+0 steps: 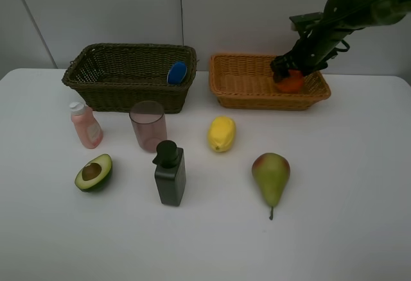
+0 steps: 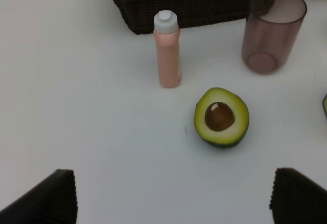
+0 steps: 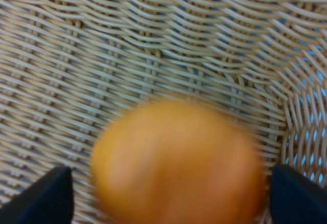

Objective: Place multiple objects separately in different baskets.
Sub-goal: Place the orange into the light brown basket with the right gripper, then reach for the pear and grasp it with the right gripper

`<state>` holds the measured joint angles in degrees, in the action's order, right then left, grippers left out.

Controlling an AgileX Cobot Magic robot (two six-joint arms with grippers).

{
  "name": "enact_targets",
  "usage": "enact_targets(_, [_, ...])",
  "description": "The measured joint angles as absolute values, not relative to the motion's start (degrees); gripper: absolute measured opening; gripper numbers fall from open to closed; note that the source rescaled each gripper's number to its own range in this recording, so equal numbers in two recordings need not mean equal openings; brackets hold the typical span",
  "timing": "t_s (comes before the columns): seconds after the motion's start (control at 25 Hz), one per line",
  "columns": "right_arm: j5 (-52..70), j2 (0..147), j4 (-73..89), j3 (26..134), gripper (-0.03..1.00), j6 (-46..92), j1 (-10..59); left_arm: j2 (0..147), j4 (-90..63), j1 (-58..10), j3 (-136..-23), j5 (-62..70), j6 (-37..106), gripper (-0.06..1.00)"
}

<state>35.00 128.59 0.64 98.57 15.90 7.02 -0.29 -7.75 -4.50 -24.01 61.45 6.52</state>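
Orange (image 1: 291, 83) is inside the orange-tan basket (image 1: 244, 87), toward its right end in the exterior view, and is blurred in the right wrist view. Right end effector (image 1: 287, 70) straddles it with fingers spread and a gap showing on one side: released. Left end effector (image 2: 173, 196) is spread wide and empty above the bench (image 1: 347, 217), near the avocado half (image 2: 221, 117). Blue oval object lies in the dark basket (image 1: 128, 95).
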Motion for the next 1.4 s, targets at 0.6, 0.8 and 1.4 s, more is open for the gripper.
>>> enact_targets(0.6, [34.93,128.59,0.64,98.63,0.81,15.90,7.02,-0.29,-7.75,-4.50,-24.01,61.45,6.52,1.00])
enact_targets(0.8, [35.35,128.09,0.58,98.63,0.94,15.90,7.02,-0.29,-7.75,-4.50,-24.01,61.45,6.52,1.00])
enact_targets(1.4, [40.36,122.77,-0.59,98.63,0.96,15.90,7.07,-0.29,-7.75,-4.50,-24.01,61.45,6.52,1.00])
